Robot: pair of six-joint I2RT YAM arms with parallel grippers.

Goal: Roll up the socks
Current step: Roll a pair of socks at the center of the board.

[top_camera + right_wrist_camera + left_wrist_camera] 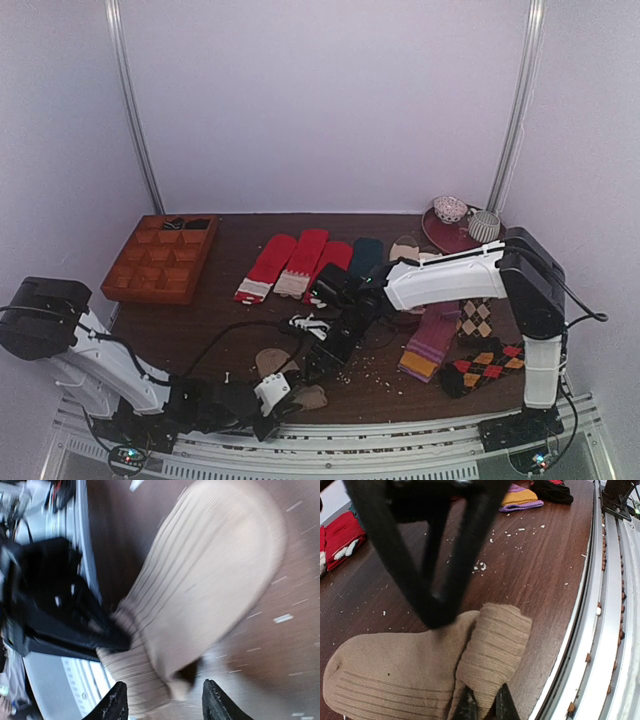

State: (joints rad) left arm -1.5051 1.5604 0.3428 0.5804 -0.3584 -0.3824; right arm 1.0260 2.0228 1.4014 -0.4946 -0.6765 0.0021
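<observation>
The tan socks lie flat near the table's front edge, with a ribbed end folded up and over. My left gripper is shut on that folded end. In the top view it sits low at the front, beside the socks. My right gripper is open and hovers just above the socks, with nothing between its fingers. It shows as a dark shape over the socks in the left wrist view and reaches in from the right in the top view.
A wooden compartment tray stands back left. Red socks lie mid-table, purple-and-orange socks and argyle socks to the right. A plate with bowls sits back right. The metal rail runs along the front edge.
</observation>
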